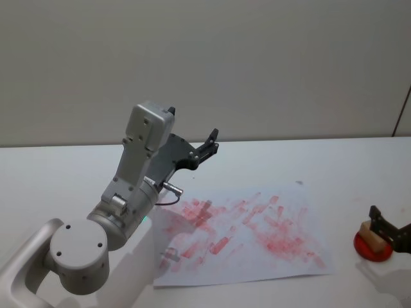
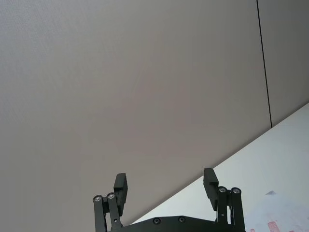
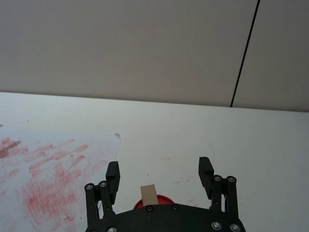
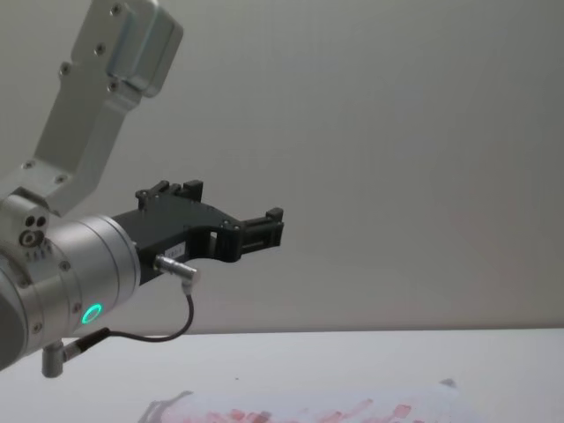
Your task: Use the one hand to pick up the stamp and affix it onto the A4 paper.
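Observation:
The stamp [image 1: 370, 234], a small tan-brown block, stands on a round red ink pad [image 1: 371, 250] at the table's right edge. My right gripper [image 1: 386, 226] is above it, open, with its black fingers on either side and apart from the block. In the right wrist view the stamp [image 3: 148, 194] sits between the spread fingers [image 3: 206, 171], close to the palm of the right gripper [image 3: 159, 170]. The A4 paper [image 1: 257, 224], covered in red smudges, lies at the table's centre. My left gripper [image 1: 209, 144] is raised above the paper's far left, open and holding nothing [image 2: 165, 181].
The left arm's grey housing [image 1: 144, 167] rises over the paper's left part and shades it. Bare white tabletop [image 1: 347, 167] lies between the paper and the ink pad and beyond both. A plain wall stands behind the table.

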`<state>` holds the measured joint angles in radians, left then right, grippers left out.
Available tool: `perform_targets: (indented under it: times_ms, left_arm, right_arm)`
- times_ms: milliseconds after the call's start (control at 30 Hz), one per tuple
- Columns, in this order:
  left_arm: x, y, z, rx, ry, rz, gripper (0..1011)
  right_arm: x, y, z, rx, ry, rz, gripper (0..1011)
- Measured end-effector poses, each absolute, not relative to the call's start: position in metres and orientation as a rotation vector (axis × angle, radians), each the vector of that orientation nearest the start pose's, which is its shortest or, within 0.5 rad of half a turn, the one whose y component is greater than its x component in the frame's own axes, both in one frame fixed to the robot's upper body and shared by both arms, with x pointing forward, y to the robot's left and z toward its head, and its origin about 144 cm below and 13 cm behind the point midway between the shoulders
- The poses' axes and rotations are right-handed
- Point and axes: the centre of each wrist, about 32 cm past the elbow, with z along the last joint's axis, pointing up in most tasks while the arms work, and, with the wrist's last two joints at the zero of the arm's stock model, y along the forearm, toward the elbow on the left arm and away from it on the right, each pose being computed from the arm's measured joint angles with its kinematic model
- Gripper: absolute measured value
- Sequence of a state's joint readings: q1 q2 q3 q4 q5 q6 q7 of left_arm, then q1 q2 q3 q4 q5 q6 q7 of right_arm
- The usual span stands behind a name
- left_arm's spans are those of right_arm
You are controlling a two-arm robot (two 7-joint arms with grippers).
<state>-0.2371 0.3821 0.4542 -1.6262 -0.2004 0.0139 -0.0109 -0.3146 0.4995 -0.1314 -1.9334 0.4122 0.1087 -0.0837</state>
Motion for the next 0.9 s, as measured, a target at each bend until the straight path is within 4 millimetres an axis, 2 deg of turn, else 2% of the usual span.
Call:
perform_targets:
  times_ms: [600,900]
  left_arm:
    - [0.492,0.198,1.204,0.061,-0.268,1.124,1001]
    - [0.492,0.198,1.204,0.061,-0.268,1.124,1001]
  right_arm:
    - [0.366,-0.279,1.159,-0.246,0.194,-1.361,1001]
    - [0.374,-0.281,1.154,-0.283,0.213,-1.359,1001]
